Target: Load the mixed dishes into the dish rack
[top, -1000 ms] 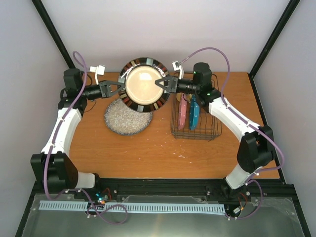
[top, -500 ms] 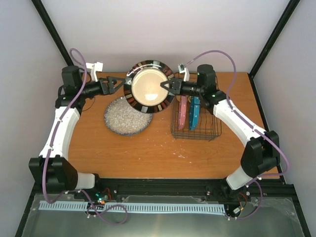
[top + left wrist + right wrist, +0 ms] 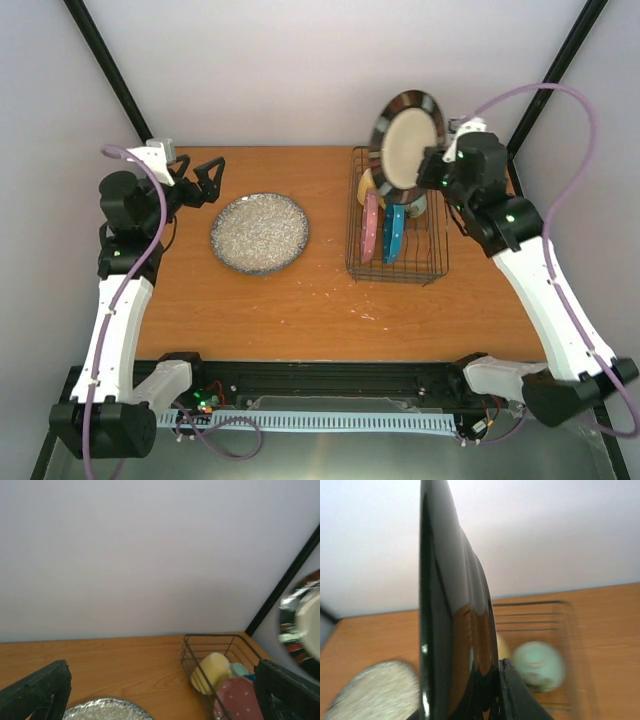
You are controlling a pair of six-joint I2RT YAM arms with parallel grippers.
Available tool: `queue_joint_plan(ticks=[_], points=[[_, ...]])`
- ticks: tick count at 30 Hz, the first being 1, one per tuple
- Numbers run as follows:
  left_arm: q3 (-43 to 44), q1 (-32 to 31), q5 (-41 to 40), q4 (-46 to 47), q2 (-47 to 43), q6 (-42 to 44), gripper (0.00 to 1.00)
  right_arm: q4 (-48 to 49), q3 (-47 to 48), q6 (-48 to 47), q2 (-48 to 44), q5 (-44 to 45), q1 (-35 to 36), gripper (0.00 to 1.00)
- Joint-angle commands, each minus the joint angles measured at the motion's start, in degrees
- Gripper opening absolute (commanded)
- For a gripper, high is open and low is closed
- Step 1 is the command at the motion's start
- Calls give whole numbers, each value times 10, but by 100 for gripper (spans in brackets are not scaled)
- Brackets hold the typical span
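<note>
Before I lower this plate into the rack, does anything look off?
Nothing looks broken or spilled. Two small oddities: the yellow mug looks tipped over at the far end of the dish rack, and pale flecks dot the table near its front. The dark-rimmed plate hangs on edge in the right gripper above the rack.

Flat plate (image 3: 259, 233) on the table (image 3: 300, 300), left of the dish rack (image 3: 396, 272); inside, left-hand plate (image 3: 371, 228) and right-hand plate (image 3: 393, 233) stand side by side, mug (image 3: 212, 672) and bowl (image 3: 538, 665) behind; raised plate (image 3: 405, 140) above its far end.
</note>
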Motion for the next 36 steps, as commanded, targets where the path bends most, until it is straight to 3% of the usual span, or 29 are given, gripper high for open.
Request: queue_joint_plan(ticks=[1, 6, 14, 30, 36], points=[[-7, 3, -40, 11, 25, 31, 100, -36, 16, -29, -62, 252, -2, 3], [10, 3, -44, -8, 47, 56, 100, -105, -13, -22, -78, 329, -2, 3], [1, 3, -39, -9, 55, 59, 99, -126, -80, -39, -55, 356, 17, 3], [9, 2, -17, -16, 72, 58, 97, -73, -146, -5, -29, 263, 28, 3], [11, 3, -11, -16, 76, 56, 96, -74, -141, -11, -12, 269, 31, 3]])
